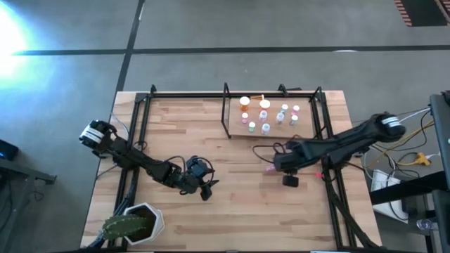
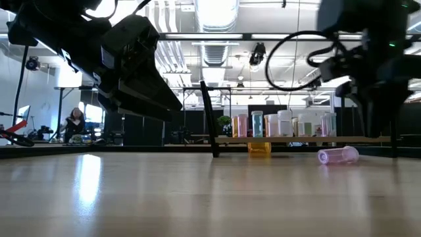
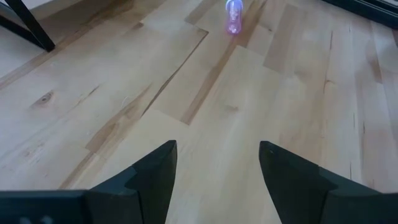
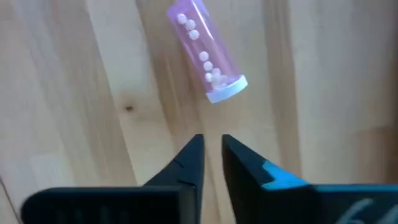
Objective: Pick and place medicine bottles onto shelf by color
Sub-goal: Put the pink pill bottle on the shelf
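A pink clear medicine bottle (image 4: 202, 50) with a white cap lies on its side on the tabletop, also in the low view (image 2: 339, 155) and the high view (image 1: 271, 169). My right gripper (image 4: 212, 148) hovers just short of its cap end, fingers almost shut with a narrow slit, touching nothing. My left gripper (image 3: 217, 154) is open over bare wood at mid-table (image 1: 208, 181), with the pink bottle (image 3: 233, 15) far ahead of it. The shelf (image 1: 235, 132) stands toward the far edge. It carries several upright bottles (image 2: 289, 125) with orange, green and pink bodies and whitish caps.
A white pot with a green cactus (image 1: 133, 223) sits at the near left corner. Black frame rods (image 1: 144, 119) run along the table's left, right and far sides. A shelf post (image 2: 209, 118) stands upright. A person (image 2: 74, 125) is in the room far behind.
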